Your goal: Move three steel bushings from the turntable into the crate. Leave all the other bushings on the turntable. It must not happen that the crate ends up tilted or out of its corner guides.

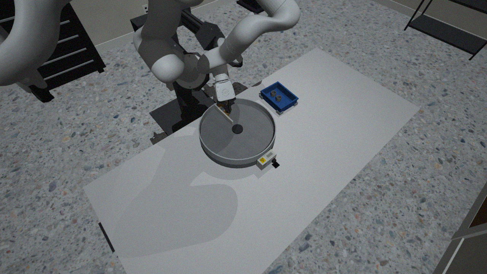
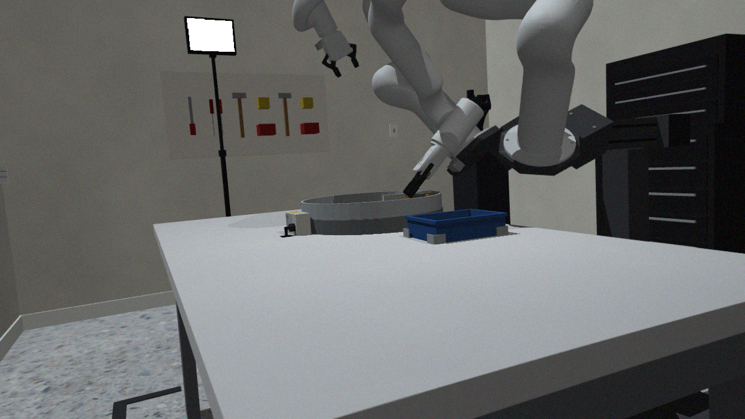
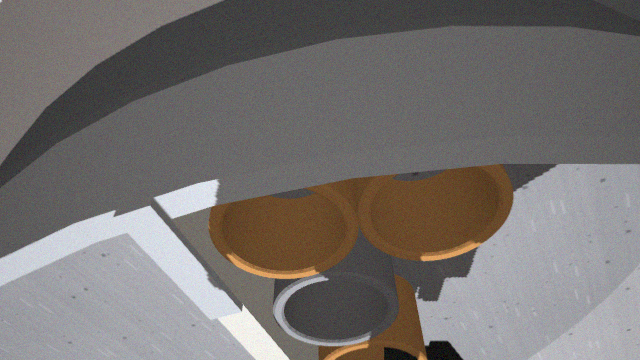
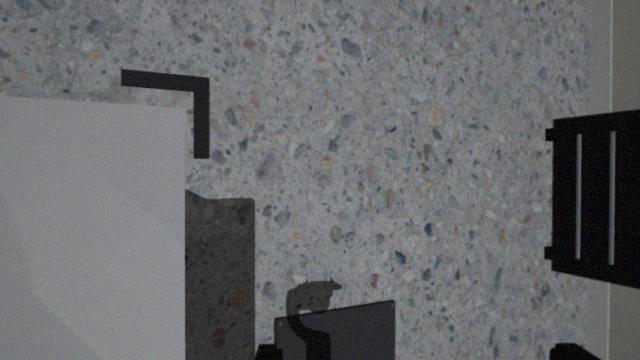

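The blue crate (image 1: 289, 105) (image 2: 458, 226) sits level between its corner guides. Two steel bushings (image 1: 272, 93) (image 1: 279, 97) stand in it. On the grey turntable (image 1: 252, 146) (image 2: 359, 212), beside the divider, a steel bushing (image 3: 335, 312) stands among three bronze ones. Two bronze bushings (image 3: 285, 240) (image 3: 430, 220) are by the rim wall; the third bronze bushing (image 3: 410, 310) is nearest the fingers. My left gripper (image 1: 228, 111) (image 2: 410, 194) (image 3: 421, 354) is shut on that third one's wall, one finger inside its bore. My right gripper (image 2: 347, 70) (image 4: 418, 352) is open and empty, high off the table.
A pale divider (image 1: 223, 114) (image 3: 250, 330) runs from the turntable's hub (image 1: 237, 128) to its rim, close to the left fingers. A small control box (image 1: 266, 159) (image 2: 299, 224) stands against the turntable's outer side. The crate is beside the turntable, on the left arm's side.
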Robot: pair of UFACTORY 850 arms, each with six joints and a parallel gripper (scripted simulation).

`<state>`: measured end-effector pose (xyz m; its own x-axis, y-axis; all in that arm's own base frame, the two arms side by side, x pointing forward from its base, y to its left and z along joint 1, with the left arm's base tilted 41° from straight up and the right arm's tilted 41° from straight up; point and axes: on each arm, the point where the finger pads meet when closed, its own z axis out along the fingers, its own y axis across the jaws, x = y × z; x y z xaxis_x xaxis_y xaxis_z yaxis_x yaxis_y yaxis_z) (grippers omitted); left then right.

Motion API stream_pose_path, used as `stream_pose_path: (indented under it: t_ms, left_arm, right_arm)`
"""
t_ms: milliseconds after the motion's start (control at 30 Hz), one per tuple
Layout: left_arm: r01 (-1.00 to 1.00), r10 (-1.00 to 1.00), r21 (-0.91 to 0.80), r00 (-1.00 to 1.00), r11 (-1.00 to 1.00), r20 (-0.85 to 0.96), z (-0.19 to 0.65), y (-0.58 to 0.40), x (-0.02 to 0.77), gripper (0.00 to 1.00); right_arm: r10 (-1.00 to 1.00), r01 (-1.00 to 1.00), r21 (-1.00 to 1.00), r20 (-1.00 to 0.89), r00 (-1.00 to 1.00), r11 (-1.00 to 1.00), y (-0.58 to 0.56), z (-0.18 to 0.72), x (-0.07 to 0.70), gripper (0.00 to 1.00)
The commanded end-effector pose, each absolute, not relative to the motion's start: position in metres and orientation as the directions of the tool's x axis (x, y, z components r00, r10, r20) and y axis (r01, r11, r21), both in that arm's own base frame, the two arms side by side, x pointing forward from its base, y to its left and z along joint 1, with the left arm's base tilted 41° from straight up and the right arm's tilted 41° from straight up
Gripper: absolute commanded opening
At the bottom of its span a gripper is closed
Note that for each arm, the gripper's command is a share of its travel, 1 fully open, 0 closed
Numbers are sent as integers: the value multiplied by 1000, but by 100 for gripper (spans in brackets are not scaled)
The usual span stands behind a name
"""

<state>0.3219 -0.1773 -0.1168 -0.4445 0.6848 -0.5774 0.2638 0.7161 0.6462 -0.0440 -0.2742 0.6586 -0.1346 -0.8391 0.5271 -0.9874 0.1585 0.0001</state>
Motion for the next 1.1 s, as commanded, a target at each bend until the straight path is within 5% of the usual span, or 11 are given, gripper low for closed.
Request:
stream_pose_path:
  t_ms: [0,1067]
  left_arm:
    - [265,684,644,-445,717,-578,-117,-178,322,0]
    - [265,684,644,-445,717,-578,-104,-188,315,0]
  right_arm:
    - [-838,-987,0,529,-135,158,-274,659,-44,100]
    - [-838,-987,0,529,-135,158,-274,659,-44,100]
